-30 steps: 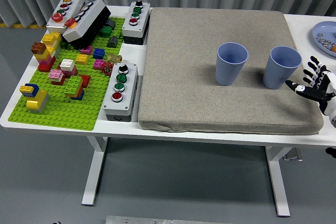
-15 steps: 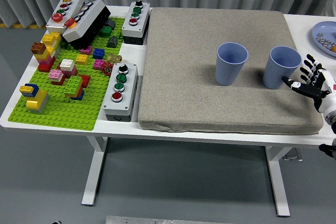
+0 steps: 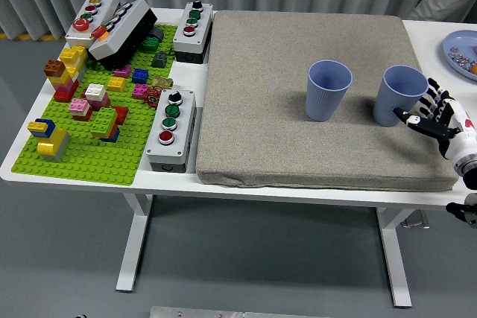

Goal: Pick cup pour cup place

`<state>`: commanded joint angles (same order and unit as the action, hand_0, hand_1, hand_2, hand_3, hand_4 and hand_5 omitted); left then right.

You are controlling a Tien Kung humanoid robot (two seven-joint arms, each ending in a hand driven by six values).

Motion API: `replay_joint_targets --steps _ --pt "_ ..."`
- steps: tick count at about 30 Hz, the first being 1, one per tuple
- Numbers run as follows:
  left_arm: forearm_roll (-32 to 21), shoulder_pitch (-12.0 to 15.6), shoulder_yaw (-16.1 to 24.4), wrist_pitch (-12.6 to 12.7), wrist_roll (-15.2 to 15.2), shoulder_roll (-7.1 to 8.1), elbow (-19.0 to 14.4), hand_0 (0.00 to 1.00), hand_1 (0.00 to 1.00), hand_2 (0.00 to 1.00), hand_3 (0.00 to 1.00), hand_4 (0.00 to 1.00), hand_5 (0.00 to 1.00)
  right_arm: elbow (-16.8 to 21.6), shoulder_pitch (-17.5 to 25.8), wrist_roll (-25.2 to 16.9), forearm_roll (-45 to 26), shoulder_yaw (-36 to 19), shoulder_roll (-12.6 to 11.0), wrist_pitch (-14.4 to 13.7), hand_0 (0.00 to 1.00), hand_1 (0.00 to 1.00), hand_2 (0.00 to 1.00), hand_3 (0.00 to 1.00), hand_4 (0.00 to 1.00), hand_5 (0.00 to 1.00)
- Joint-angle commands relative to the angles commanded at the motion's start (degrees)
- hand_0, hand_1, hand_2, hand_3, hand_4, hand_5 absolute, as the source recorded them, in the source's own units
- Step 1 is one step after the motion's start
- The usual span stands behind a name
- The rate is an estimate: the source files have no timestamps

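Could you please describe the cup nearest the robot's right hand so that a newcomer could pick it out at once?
Find the big grey mat covering most of the white table. Two blue cups stand upright on its right half; the wanted cup is the one closer to the mat's right edge. Unlike its twin, the right hand has its spread fingers beside it.

White table (image 3: 22, 163) bears mat (image 3: 313, 102), baseplate (image 3: 89, 158), plate (image 3: 456, 51).

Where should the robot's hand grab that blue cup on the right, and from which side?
Probably around the ribbed side wall of the right blue cup, coming in from the right, where the right hand is, fingers spread. The cup stands upright with its mouth open, and the other blue cup stands clear on its left.
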<state>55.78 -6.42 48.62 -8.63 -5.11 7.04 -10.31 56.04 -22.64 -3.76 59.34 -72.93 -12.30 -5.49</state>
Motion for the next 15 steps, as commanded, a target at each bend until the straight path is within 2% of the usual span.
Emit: replay_joint_targets --steps 15 --pt "0.13 -0.30 0.06 0.06 0.11 -0.04 0.00 0.820 0.782 0.827 0.753 0.557 0.998 -1.40 -2.19 -0.01 -0.48 1.76 0.79 0.01 0.997 0.968 0.998 0.998 0.878 0.307"
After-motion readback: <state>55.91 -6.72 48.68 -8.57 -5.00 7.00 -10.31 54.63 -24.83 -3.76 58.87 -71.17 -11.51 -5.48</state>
